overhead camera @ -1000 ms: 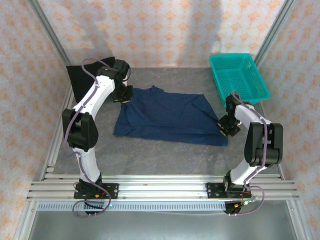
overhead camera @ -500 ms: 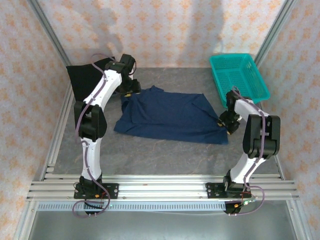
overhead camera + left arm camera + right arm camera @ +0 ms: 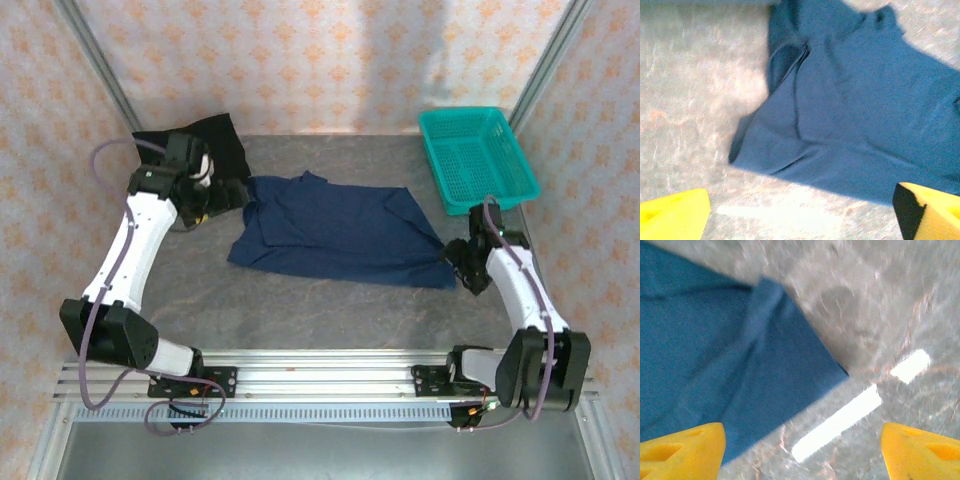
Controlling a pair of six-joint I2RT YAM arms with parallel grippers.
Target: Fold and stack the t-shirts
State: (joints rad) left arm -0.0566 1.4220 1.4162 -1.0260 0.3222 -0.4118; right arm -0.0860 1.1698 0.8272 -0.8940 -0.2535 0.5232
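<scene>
The navy blue t-shirt (image 3: pixel 340 235) lies folded flat in the middle of the table, its print hidden. The black t-shirt (image 3: pixel 215 135) lies at the back left corner, partly behind the left arm. My left gripper (image 3: pixel 228 193) hovers just off the navy shirt's left edge. In the left wrist view the navy t-shirt (image 3: pixel 865 115) is ahead of the left gripper (image 3: pixel 800 215), which is open over bare table. My right gripper (image 3: pixel 458 262) is at the shirt's near right corner. It is open (image 3: pixel 800 450), with that corner (image 3: pixel 740 355) ahead of the left finger.
A teal mesh basket (image 3: pixel 473 111) stands at the back right, just beyond the right arm. Aluminium frame posts and patterned walls close in the left, right and back sides. The grey tabletop (image 3: pixel 330 310) runs in front of the shirt.
Both grippers opened and let go of the navy t-shirt, which stays flat. The left arm swung out to the left; the right arm drew back toward the near right.
</scene>
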